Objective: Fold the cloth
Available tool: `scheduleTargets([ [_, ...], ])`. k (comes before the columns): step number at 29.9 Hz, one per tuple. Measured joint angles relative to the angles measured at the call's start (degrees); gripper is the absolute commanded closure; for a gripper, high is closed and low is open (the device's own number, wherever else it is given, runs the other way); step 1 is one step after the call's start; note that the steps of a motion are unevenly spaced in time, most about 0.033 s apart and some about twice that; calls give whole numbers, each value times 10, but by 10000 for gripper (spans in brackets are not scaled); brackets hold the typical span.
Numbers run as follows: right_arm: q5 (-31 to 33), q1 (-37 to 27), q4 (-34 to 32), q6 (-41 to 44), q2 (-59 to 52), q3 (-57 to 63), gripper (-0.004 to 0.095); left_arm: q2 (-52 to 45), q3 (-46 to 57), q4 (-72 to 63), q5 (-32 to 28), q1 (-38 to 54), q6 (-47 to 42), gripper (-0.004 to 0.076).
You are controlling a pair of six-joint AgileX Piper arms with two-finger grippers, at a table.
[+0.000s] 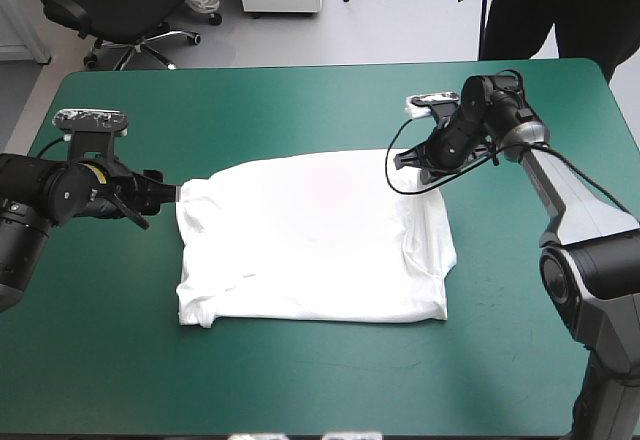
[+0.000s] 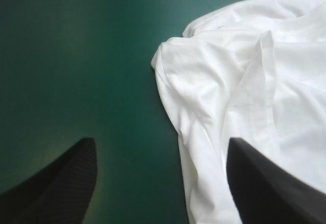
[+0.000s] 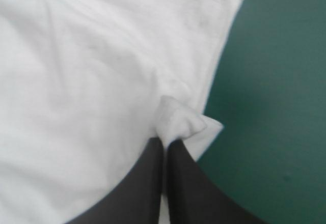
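3 cameras, 1 worktop [image 1: 300,380]
High view: above-behind, facing forward-down, far. Wrist views: close along left claw [image 2: 160,141] and right claw [image 3: 165,142]; all share the T-shirt [image 1: 310,240].

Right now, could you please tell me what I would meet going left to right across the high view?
First the left claw, then the T-shirt, then the right claw pinching its far right corner.

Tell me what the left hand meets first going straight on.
Probably the T-shirt: the open left hand points at its crumpled edge, one finger over it; height above the cloth is unclear.
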Motion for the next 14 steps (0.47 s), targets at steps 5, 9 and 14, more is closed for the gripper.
scheduleTargets([
  [5, -8, 64, 23, -13, 0, -13, 925, 0, 0, 0, 0, 0, 0, 204],
  [9, -40, 113, 37, -14, 6, -13, 926, 0, 0, 0, 0, 0, 0, 204],
  [14, -81, 145, 42, -13, 27, -14, 853, 0, 0, 0, 0, 0, 0, 204],
])
